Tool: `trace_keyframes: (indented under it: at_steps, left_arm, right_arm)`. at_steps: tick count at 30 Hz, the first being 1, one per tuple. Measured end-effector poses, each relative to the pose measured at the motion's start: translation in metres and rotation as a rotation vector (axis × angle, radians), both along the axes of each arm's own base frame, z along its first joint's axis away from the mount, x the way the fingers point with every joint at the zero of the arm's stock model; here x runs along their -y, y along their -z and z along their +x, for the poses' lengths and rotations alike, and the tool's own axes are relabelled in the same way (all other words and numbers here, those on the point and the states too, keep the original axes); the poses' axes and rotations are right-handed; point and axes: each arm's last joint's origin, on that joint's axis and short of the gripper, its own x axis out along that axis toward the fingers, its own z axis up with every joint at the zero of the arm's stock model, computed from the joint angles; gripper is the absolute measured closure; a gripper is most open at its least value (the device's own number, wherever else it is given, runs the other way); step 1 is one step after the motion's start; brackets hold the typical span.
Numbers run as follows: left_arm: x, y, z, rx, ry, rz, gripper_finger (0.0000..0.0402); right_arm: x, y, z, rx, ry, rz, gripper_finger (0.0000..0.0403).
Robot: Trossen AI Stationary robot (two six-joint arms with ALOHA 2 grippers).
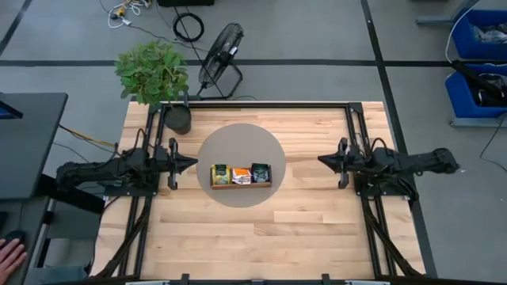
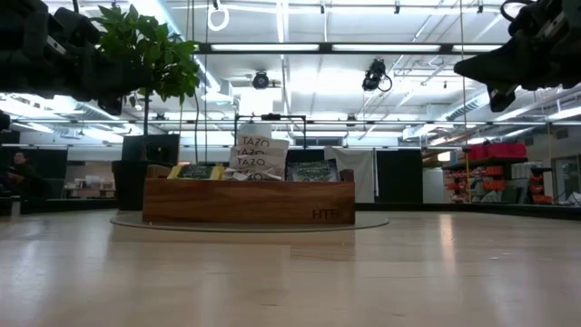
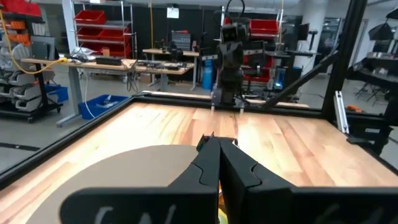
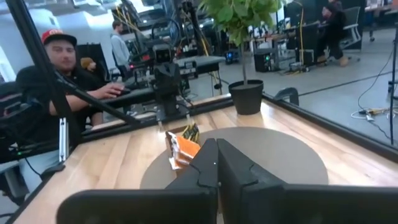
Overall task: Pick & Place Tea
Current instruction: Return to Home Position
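On the pale wooden worktop, square paper tea sachets sit in a long brown wooden tray on the central round grey mat. The left tool and right tool flank it, fingers pressed together.

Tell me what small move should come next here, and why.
Probably none beyond ending the run with both arms parked. The left gripper and right gripper sit shut on either side of the mat. The tea appears to be all in the tray, and no sachet shows loose on the table.
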Motion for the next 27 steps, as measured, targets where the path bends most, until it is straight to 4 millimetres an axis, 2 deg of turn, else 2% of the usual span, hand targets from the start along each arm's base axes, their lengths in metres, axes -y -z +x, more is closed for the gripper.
trace_keyframes:
  at_steps: [7,11,18,22,27]
  left_arm:
    - [-0.001,0.001,0.000,-0.007,0.001,-0.018,0.0399]
    - [-0.001,0.001,0.000,-0.008,0.007,-0.030,0.0399]
    - [-0.001,0.002,0.000,-0.017,0.008,-0.052,0.0399]
    - [-0.001,0.003,0.000,-0.021,0.008,-0.048,0.0399]
    - [0.001,0.003,0.000,-0.029,0.064,-0.043,0.0399]
  right_arm:
    - [0.000,0.002,-0.006,0.015,-0.016,-0.002,0.0403]
    - [-0.001,0.017,-0.001,0.032,-0.031,-0.004,0.0403]
    - [0.000,0.010,-0.001,0.101,-0.062,-0.050,0.0403]
    - [0.002,0.016,-0.001,0.032,-0.034,-0.029,0.0403]
    - [0.003,0.016,-0.001,0.039,-0.024,-0.012,0.0403]
